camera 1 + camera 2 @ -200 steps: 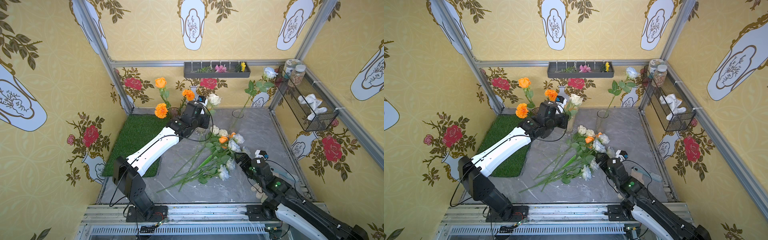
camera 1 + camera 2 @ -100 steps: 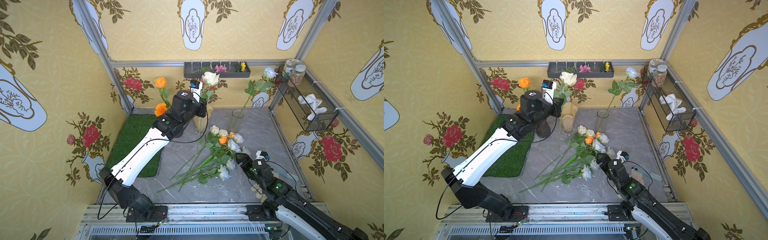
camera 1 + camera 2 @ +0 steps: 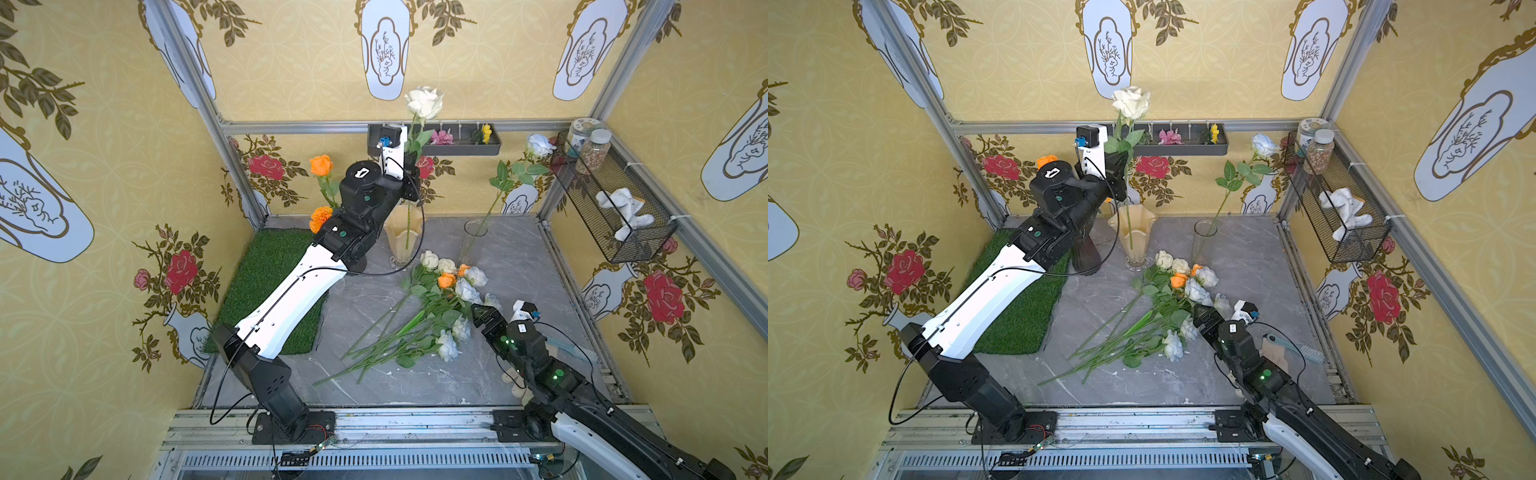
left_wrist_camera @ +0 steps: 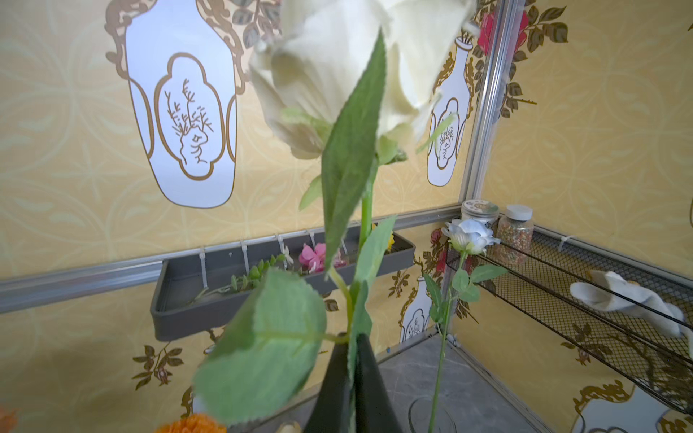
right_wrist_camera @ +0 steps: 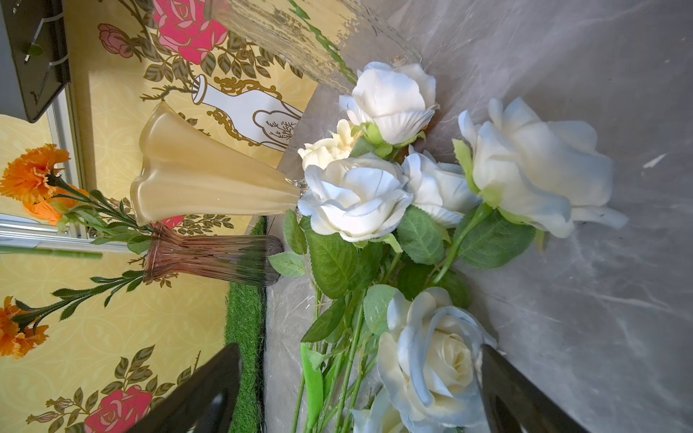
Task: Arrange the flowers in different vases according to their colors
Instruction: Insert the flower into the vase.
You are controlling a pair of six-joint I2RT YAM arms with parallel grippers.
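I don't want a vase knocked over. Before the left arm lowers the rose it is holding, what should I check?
1. Left gripper shut on the cream-white rose at its stem: ok.
2. Colour match, rose held over the cream ruffled vase: ok.
3. That vase standing upright: ok.
4. Stem's lower end inside the vase mouth, not in front of its wall: cannot tell.
5. Right gripper open over the flower pile, apart from the vase: ok.
6. Left arm clear of the dark purple vase beside it: cannot tell.
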